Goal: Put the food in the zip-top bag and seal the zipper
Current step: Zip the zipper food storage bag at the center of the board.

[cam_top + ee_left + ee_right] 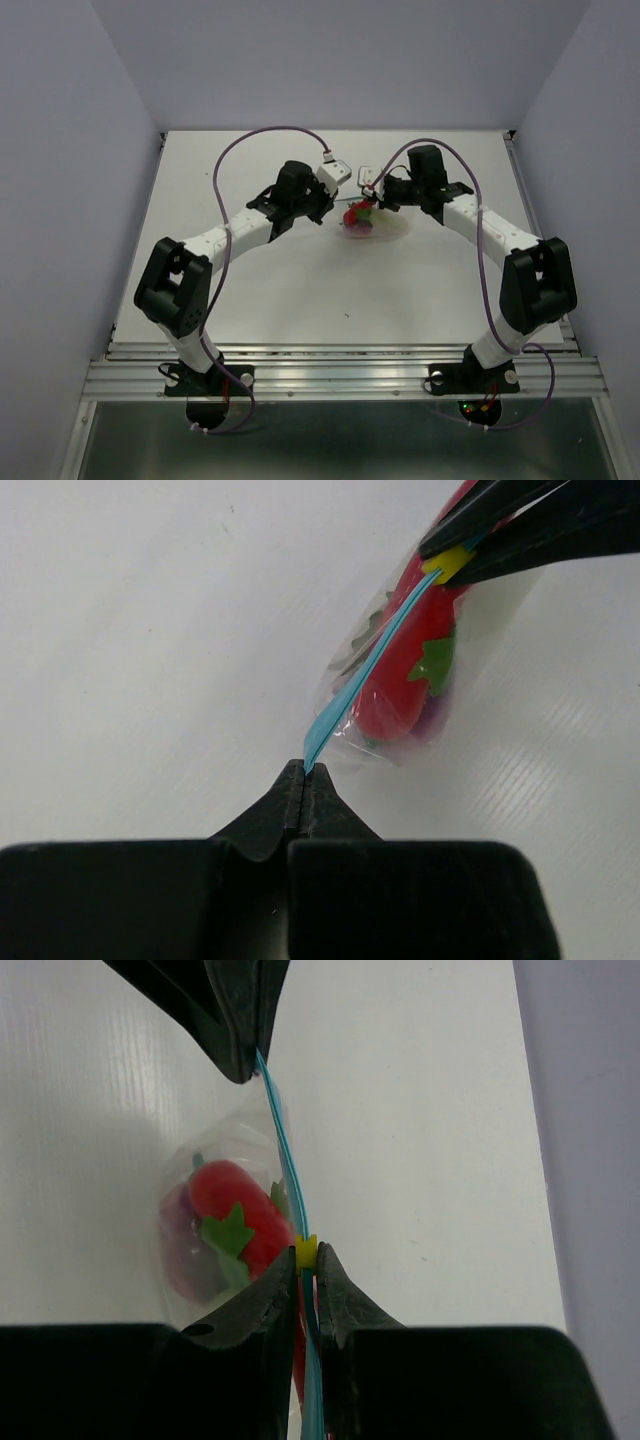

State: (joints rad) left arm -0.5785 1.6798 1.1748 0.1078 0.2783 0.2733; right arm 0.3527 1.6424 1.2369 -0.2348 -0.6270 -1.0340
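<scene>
The clear zip-top bag [362,224] hangs between my two grippers at the table's middle back. My left gripper [303,771] is shut on one end of the light blue zipper [360,680]. My right gripper [307,1260] is shut on the zipper [285,1150] at a small yellow slider [306,1251]. It also shows in the left wrist view [470,540]. Inside the bag lie the red chili [240,1210] with its green top and the dark purple ball [185,1245]. I cannot make out the white radish.
The white table [300,290] is walled by pale panels on both sides and at the back. Purple cables loop above both arms. A metal rail [340,375] runs along the near edge by the arm bases.
</scene>
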